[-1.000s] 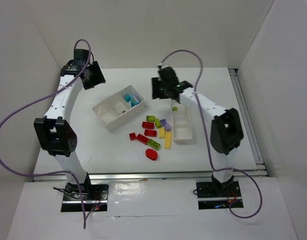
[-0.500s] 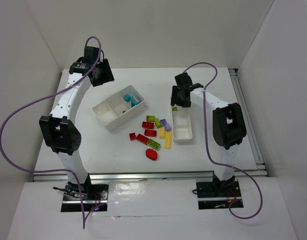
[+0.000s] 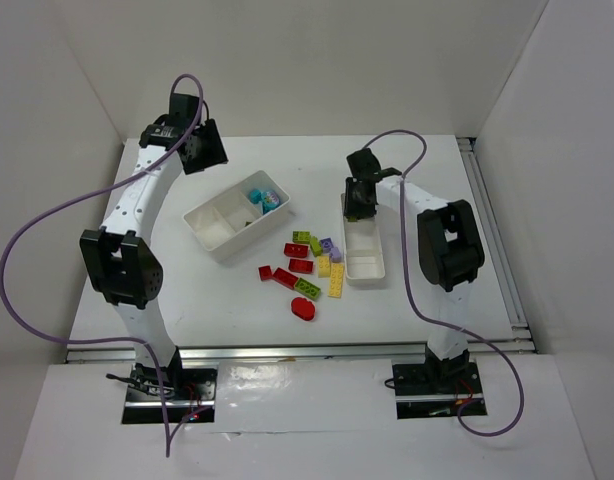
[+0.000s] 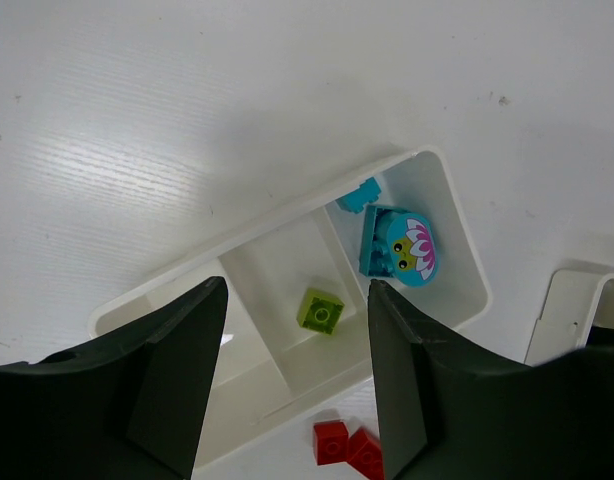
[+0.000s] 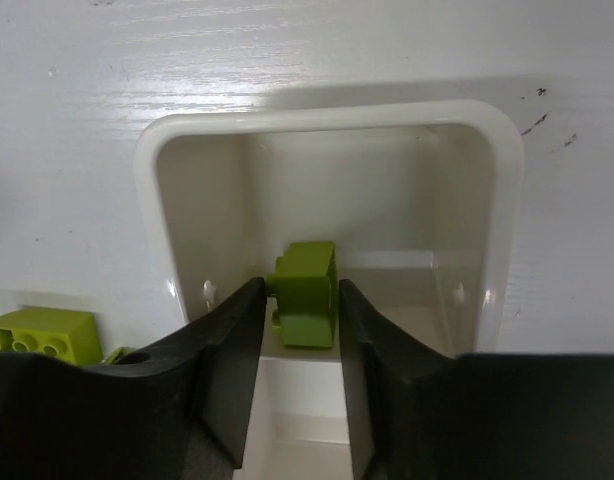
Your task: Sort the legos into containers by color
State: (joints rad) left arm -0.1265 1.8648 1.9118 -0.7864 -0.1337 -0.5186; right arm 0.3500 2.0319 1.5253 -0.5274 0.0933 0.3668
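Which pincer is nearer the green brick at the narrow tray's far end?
Right. The right pincer straddles the green brick inside the narrow tray; the left pincer hangs at the far left, beyond the wide tray.

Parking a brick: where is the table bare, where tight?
Bare: the table between the wide tray and the near edge, left of the red oval; the far strip between the left gripper and right gripper. Crowded: the loose bricks between the trays, and the narrow tray's far end, where that gripper pinches a lime brick.

The lime green brick (image 5: 307,290) lies in a white tray (image 5: 327,118); a teal piece (image 4: 407,250) shows a pink-and-white flower print, near two red bricks (image 4: 332,441).
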